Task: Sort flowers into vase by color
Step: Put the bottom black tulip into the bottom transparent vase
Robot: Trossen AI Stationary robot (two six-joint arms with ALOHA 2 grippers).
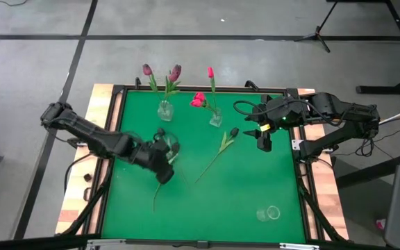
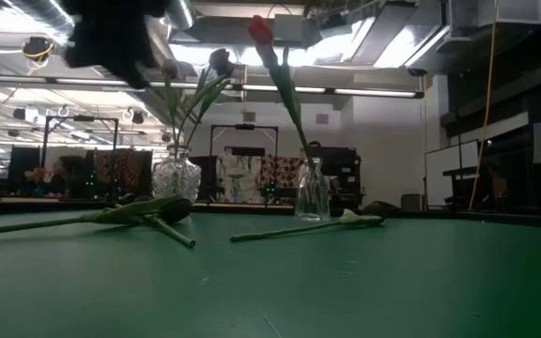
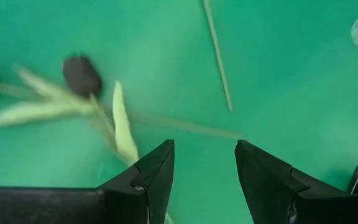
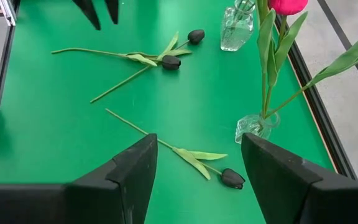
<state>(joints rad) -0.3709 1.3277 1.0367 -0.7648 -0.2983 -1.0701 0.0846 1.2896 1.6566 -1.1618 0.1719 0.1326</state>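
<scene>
L arm reaches in from the table's left edge; left gripper (image 1: 164, 173) hangs over the green mat (image 1: 207, 201), left of centre, fingers apart w/ nothing between them. In its wrist view the fingertips (image 3: 157, 165) sit just above a pale leaf and thin stems, a near-black bud (image 3: 81, 74) a bit further off. No contact visible.

Under and beside that gripper, two dark flowers (image 4: 166, 59) lie flat on the mat, stems crossing; in the low view they rest in front of the round vase.

Back row, left: round vase (image 1: 165, 110), upright, holds two purple flowers (image 1: 174, 72) w/ leaves spreading.

Centre: one more dark flower (image 1: 224, 142) lies on the mat alone, stem running diagonally toward the near-left, bud end (image 4: 232, 178) pointing toward the R arm. Apart from the other two.

Back row, right of centre: slim vase (image 1: 216, 119), upright, holds three pink flowers (image 1: 198, 100), one tall, two shorter heads leaning left.

R arm comes in from the right edge; right gripper (image 1: 263, 142) hovers above the mat just right of the lone dark flower, fingers wide apart, holding nothing. The slim vase stands just behind-left of it.

Near-right of the mat: a small clear glass (image 1: 269, 212), by itself, well away from both grippers; can't tell if it's upright or tipped.
</scene>
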